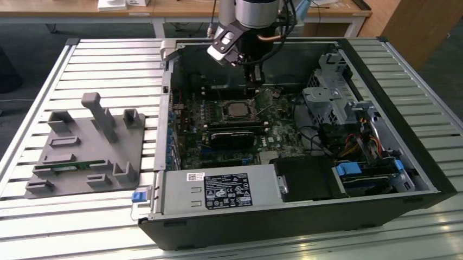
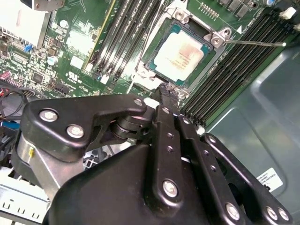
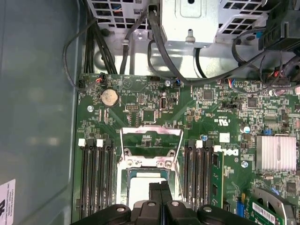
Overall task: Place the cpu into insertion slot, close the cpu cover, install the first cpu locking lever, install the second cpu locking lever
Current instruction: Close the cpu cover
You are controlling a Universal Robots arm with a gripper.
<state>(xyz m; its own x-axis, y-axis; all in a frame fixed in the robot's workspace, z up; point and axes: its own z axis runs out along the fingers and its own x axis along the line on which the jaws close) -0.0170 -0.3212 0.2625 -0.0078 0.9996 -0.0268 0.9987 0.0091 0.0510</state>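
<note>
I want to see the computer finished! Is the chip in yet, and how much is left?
Done: the cpu sits in the insertion slot. In hand: the gripper, jaws shut together, is at the slot's edge. Left: the cpu cover is tipped open, and a locking lever sticks out unlatched, so the cover and both levers remain.

- white sticker (image 1: 225, 190) on the power supply (image 1: 179, 190): print too small to read
- cpu (image 2: 178, 55): perhaps faint print on top, illegible
- label (image 2: 269, 181) on the case wall (image 2: 262, 108): unreadable
</note>
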